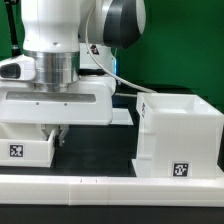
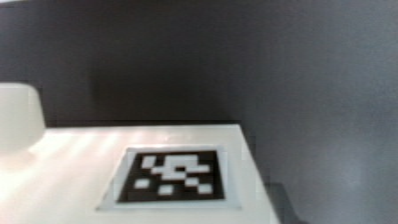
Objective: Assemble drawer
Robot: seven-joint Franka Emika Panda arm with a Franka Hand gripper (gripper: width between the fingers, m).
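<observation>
Assembly looks barely begun: the housing (image 1: 180, 130) stands seemingly empty, a tray (image 1: 25, 148) lies well apart from it and not yet slotted in, and the gripper (image 1: 57, 135) hangs at the tray's edge nearer the housing, its finger gap impossible to tell

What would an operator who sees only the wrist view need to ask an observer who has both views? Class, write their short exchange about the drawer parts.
Operator: I see only a white tagged surface against a dark background. What else is out there?
Observer: A large open housing stands on the exterior view's right, bearing a tag low on its front.
Operator: And where is the hand?
Observer: The hand hangs low by a small tray on the exterior view's left, well apart from the housing.
</observation>
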